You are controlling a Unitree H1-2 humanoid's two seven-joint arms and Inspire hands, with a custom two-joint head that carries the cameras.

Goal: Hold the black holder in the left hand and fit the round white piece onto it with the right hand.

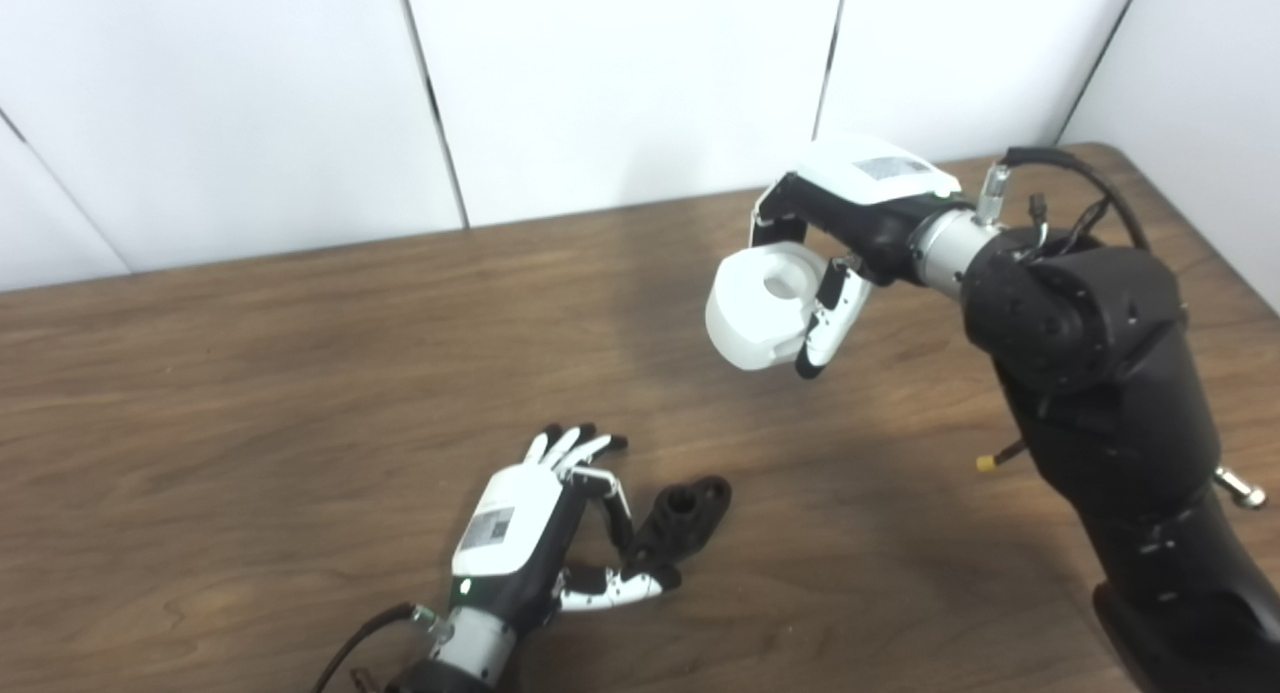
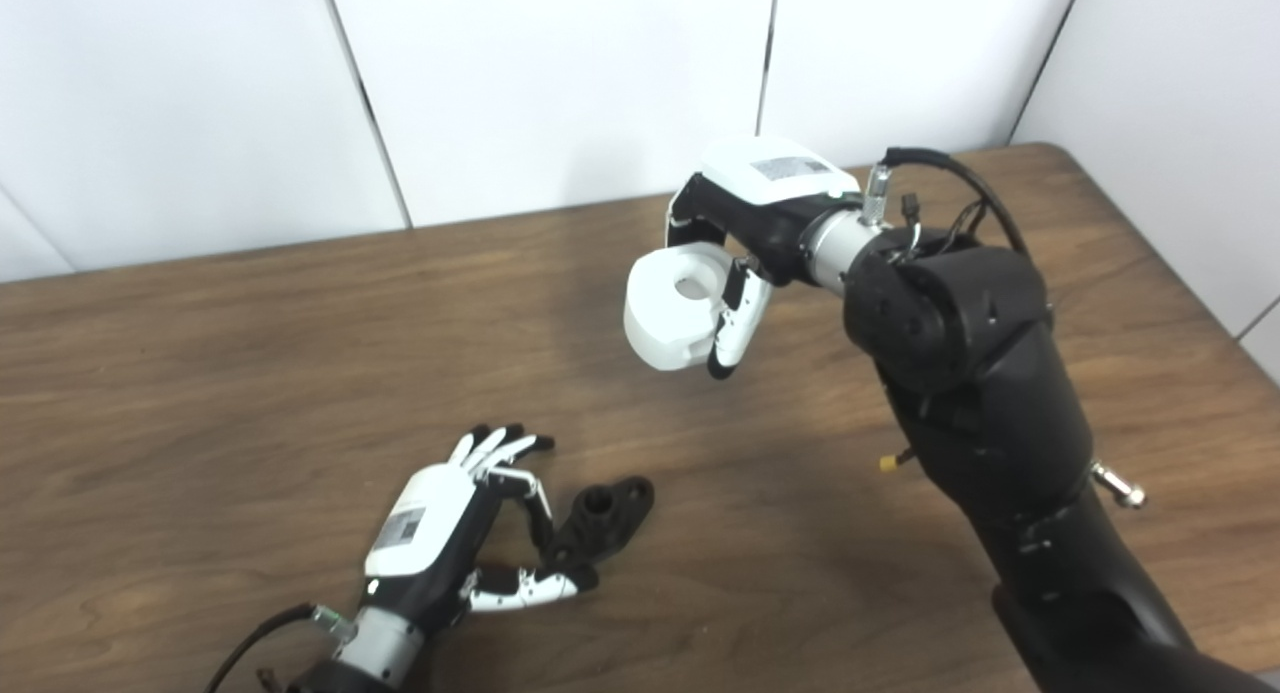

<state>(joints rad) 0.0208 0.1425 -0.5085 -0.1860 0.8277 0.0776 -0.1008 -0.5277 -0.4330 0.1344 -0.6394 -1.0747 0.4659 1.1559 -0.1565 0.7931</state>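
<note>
A: Why is the right hand (image 1: 830, 263) up in the air like that?

B: It grips the white piece (image 1: 760, 308), fingers over the top and thumb along the near side. It hangs above the table (image 1: 250, 393), well apart from the holder (image 1: 680, 521). Its center hole faces up and toward the cameras. I'd judge it is on its way to the holder.

A: And the holder?

B: It lies on the table near the front edge, just beside the left hand (image 1: 530, 533). Its socket end points away to the right.

A: Does the left hand have it?

B: Yes. Three fingers are spread and the thumb reaches under the holder's near end. I'd say the index finger and thumb pinch that end.

A: So the task stands where?

B: Both parts are in hand. The holder looks not yet lifted. The left hand likely needs a firm grip and a raise, socket turned toward the piece, before any fitting.

A: Risk?

B: A loose pinch on that small black part could let it twist.
</note>
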